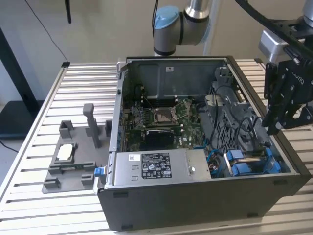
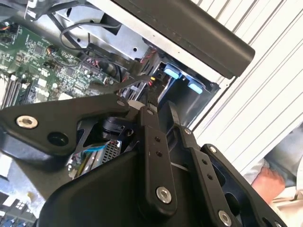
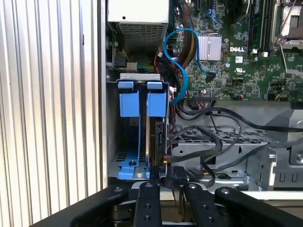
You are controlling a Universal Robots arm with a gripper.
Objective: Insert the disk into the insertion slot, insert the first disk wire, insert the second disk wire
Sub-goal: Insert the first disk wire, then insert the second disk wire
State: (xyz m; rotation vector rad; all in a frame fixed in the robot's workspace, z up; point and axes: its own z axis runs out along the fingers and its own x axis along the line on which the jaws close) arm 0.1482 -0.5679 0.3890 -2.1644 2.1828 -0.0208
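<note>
First wrist view: my gripper (image 3: 165, 182) holds nothing.

Just ahead of me stands the disk (image 3: 159, 142), on edge in its blue carrier and already seated in the insertion slot (image 3: 111, 132). A second blue carrier (image 3: 129, 101) stands beside it. Loose black cables (image 3: 213, 142) lie beside me, and the motherboard (image 3: 236, 61) is farther ahead.

Exterior view: I hang over the rim of the open computer case (image 1: 195, 200), which lies on a slatted metal table (image 1: 78, 83) before a pale wall. Second wrist view: a person's hand (image 2: 267, 182) rests beyond the table edge, behind me.
</note>
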